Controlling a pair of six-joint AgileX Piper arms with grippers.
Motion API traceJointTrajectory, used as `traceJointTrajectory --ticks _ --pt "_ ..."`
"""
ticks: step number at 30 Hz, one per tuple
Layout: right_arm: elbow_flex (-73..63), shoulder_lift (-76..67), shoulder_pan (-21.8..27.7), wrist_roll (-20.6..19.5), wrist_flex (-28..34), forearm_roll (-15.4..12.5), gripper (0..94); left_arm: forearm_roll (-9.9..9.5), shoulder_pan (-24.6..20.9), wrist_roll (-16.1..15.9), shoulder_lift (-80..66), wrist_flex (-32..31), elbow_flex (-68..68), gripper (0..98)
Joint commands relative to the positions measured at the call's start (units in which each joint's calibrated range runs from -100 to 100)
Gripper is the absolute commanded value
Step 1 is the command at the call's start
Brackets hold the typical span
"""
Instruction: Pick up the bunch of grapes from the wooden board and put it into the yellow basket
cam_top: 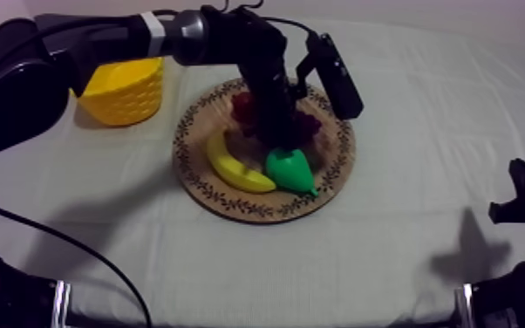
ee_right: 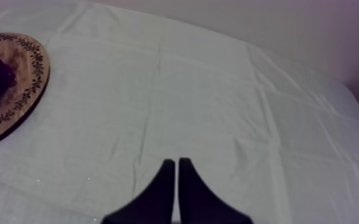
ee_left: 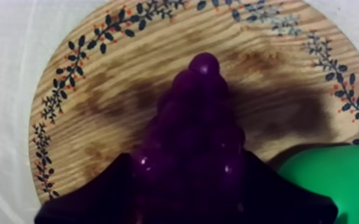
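Black fingers (ee_left: pixel 86 196) of my left gripper (ee_left: pixel 188 164) are clamped on the bunch of grapes (ee_left: pixel 194 113) over the wooden board (ee_left: pixel 116 101); whether it touches the wood I cannot tell. Held at its wide end, it could slip or swing. The pear (ee_left: pixel 331 179) lies just beside and may be nudged. From above, the banana (cam_top: pixel 235 167) lies close too; the wall of the yellow basket (cam_top: pixel 126 87) must be cleared. Seen from its wrist, my right gripper (ee_right: pixel 176 170) sits over bare cloth (ee_right: pixel 217 101), fingers together.

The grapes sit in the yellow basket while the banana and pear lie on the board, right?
No. The grapes are on the wooden board, with the left gripper shut on them, as the left wrist view shows. The banana and pear do lie on the board.
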Motion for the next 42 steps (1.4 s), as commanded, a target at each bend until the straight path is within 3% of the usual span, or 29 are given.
traceJointTrajectory --ticks 1,10,15,23,42 --pt "0.04 -0.02 0.02 0.0 0.01 0.0 0.2 -0.07 0.0 0.12 -0.16 -0.11 0.3 42.2" --pt "0.04 -0.02 0.02 0.0 0.01 0.0 0.2 -1.35 0.28 1.83 -3.21 -3.7 4.49 40.0" --pt "0.04 -0.02 0.02 0.0 0.01 0.0 0.2 -3.44 0.71 4.59 -6.73 -5.9 8.89 40.6" --pt "0.04 -0.02 0.02 0.0 0.01 0.0 0.2 -5.29 1.2 9.09 -13.54 -6.61 15.08 41.5" --pt "0.04 -0.02 0.02 0.0 0.01 0.0 0.2 -5.51 5.68 15.6 -33.24 -3.44 26.08 42.9"
